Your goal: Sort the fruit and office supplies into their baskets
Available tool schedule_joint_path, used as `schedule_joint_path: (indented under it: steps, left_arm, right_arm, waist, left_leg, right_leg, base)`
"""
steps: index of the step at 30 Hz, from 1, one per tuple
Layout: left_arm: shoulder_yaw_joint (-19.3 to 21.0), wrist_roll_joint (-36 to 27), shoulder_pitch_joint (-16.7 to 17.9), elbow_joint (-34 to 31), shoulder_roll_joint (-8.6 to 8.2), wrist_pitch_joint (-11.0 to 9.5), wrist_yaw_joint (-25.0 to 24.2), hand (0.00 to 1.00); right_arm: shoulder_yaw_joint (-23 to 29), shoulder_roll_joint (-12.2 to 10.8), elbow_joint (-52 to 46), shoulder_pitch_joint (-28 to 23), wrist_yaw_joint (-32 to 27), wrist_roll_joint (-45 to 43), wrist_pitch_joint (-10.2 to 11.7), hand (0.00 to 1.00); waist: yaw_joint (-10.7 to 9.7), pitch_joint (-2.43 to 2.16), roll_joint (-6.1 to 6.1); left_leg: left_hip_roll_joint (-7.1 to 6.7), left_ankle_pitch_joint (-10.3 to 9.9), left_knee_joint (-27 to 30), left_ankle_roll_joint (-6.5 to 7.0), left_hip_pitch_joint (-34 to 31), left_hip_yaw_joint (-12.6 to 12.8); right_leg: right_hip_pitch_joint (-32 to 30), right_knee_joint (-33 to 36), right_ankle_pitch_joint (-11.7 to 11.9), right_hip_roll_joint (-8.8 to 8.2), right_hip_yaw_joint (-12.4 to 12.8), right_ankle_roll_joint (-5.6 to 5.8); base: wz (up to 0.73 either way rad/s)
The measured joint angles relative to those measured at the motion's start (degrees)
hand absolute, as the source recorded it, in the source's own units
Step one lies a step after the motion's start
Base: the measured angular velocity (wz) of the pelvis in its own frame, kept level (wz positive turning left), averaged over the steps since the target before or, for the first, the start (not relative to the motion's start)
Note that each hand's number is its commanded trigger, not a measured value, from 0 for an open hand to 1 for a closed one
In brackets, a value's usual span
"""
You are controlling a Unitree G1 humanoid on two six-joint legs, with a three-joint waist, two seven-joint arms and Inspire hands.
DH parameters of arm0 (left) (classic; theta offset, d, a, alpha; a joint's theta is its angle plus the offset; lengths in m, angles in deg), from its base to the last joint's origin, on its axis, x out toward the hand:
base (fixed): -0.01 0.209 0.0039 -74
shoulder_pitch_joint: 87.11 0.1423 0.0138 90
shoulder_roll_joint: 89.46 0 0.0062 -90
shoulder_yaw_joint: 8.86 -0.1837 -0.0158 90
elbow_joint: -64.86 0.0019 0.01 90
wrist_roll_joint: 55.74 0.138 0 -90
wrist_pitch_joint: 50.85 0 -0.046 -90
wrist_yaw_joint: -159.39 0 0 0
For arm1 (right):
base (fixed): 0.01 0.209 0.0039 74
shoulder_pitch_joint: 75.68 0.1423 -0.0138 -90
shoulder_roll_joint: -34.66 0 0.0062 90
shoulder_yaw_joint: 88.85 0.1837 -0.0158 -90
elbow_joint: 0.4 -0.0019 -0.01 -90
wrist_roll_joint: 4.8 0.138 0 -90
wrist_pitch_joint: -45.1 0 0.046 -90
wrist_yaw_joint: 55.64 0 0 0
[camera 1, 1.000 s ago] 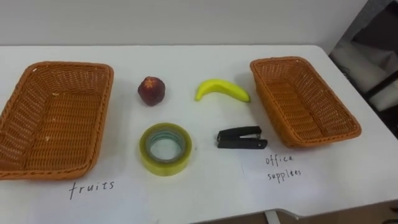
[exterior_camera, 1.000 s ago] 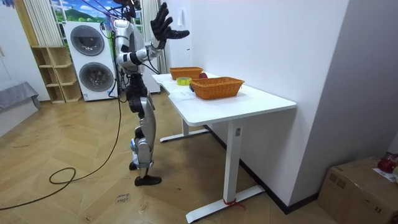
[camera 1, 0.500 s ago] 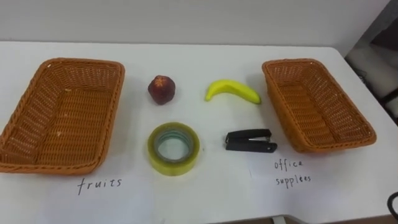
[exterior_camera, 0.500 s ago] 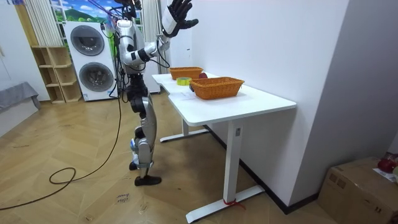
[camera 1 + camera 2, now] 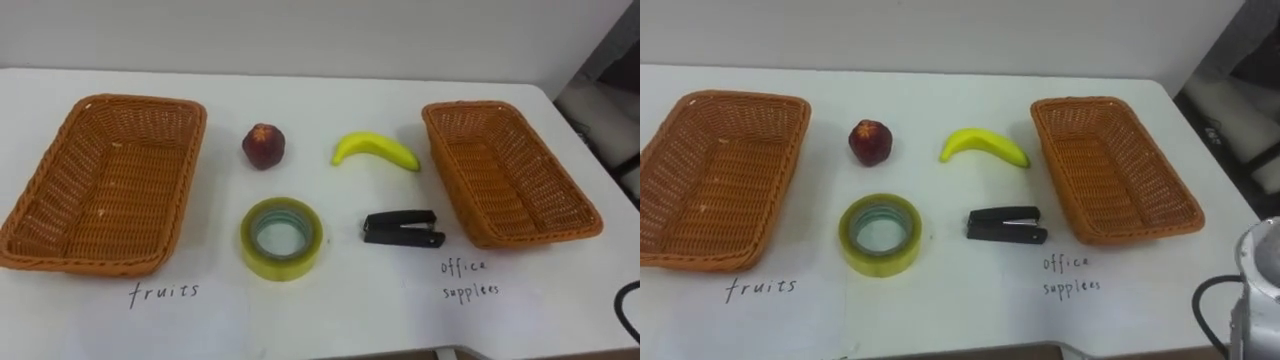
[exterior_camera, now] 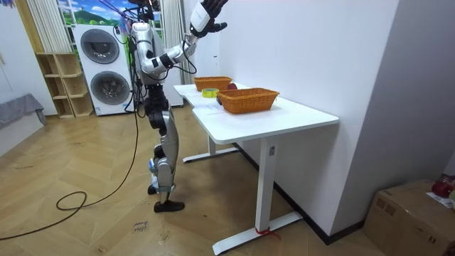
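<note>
Head camera first: on the white table (image 5: 330,300) the red apple (image 5: 264,146) and banana (image 5: 376,150) lie between the left basket (image 5: 90,262) and right basket (image 5: 447,165), with the tape roll (image 5: 281,237) and black stapler (image 5: 403,228) just in front. Room view: the robot stands at the table's side, right hand (image 6: 205,13) high overhead, fingers spread wide, holding nothing.

Yellow banana (image 5: 375,150), red apple (image 5: 264,146), black stapler (image 5: 403,228), orange woven baskets (image 5: 45,195)
</note>
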Motion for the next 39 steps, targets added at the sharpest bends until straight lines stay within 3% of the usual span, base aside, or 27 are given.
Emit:
schedule_joint_path:
  steps: [24, 32, 38, 39]
  left_arm:
    - [-3.83, 0.00, -0.09, -0.46, -0.18, -0.27, -2.12, 0.00]
    - [-4.64, 0.01, -0.58, -0.41, 0.50, -0.26, -1.89, 0.00]
    - [-4.24, 1.25, -0.71, -0.44, 0.53, 0.00, -3.14, 0.00]
    - [-4.24, 1.30, -0.64, -0.45, 0.53, 0.04, -3.32, 0.00]
  right_arm:
    - [-6.07, -0.03, 2.22, 0.00, 19.38, -0.55, -0.58, 0.00]
    - [-8.83, -0.03, 2.70, 0.00, 24.15, -6.61, -1.74, 0.00]
    - [-8.92, -0.03, 3.67, -0.01, 27.09, -12.08, -3.34, 0.00]
    - [-9.12, -0.03, 3.88, -0.01, 27.91, -12.47, -3.75, 0.00]
  waist:
    - [0.54, 0.01, -0.38]
    - [0.50, 0.09, -0.57]
    - [1.84, -0.22, -1.12]
    - [1.99, -0.10, -0.95]
  left_leg:
    - [0.02, 0.00, 0.65, 0.00, 0.16, -0.26]
    - [0.04, 0.00, 0.59, -0.01, -0.01, -0.47]
    - [0.04, 0.00, 0.63, -0.01, -0.76, -0.31]
    - [0.05, 0.00, 0.64, -0.01, -0.75, -0.29]
  right_leg:
    - [0.91, -0.29, 0.27, -0.04, -0.09, -0.05]
    - [0.80, -0.38, 0.29, -0.02, -0.08, -0.03]
    - [-0.08, -0.15, 0.35, -0.02, -0.05, -0.07]
    - [-0.07, -0.15, 0.37, -0.01, -0.02, -0.08]
  base:
    - [0.01]
    - [0.00]
    - [0.00]
    - [0.00]
